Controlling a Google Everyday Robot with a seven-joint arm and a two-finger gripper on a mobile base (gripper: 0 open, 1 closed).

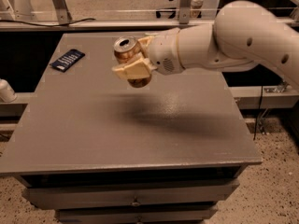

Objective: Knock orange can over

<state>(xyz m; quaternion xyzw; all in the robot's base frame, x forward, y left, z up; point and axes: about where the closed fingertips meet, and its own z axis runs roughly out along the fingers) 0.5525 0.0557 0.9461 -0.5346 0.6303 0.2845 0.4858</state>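
The orange can [127, 54] is a shiny copper-orange drink can with a silver top, held in the air above the grey table [93, 129]. It tilts with its top toward the upper left. My gripper [134, 62] comes in from the right on a thick white arm [224, 41] and is shut on the can, one cream finger [133, 70] across its front. The can's shadow falls on the table below. The can's lettering is hidden.
A dark blue flat packet [67, 59] lies at the table's back left. A white object [5, 90] stands off the left edge. Metal rails and frame legs [60, 3] run behind the table. Drawers [135, 202] sit under the tabletop.
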